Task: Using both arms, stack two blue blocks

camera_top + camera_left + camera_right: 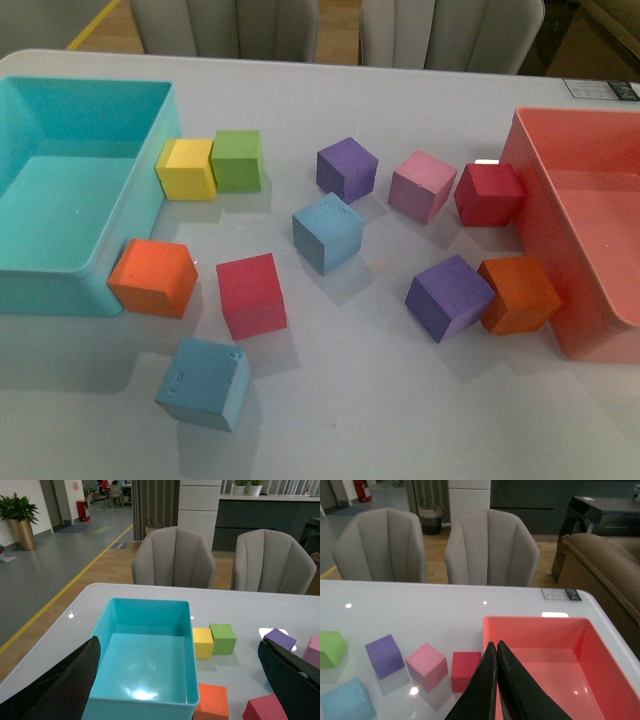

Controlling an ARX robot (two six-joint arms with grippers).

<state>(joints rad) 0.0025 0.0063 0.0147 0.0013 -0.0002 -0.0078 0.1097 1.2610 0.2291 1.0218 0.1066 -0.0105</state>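
On the table (pixel 420 420), near blue block (pixel 204 383) and far blue block (pixel 327 232) sit apart, ungrasped. Left gripper (pixel 178 642) spread; right gripper (pixel 496 644) closed, empty, likely must open first.

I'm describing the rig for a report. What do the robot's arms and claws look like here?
Only the claws show, in the wrist views. The left claw and the right claw both have plain black fingers, smooth, flat-sided, tapering to narrow tips. No cables, markings or arm housings are visible; the front view shows neither arm.
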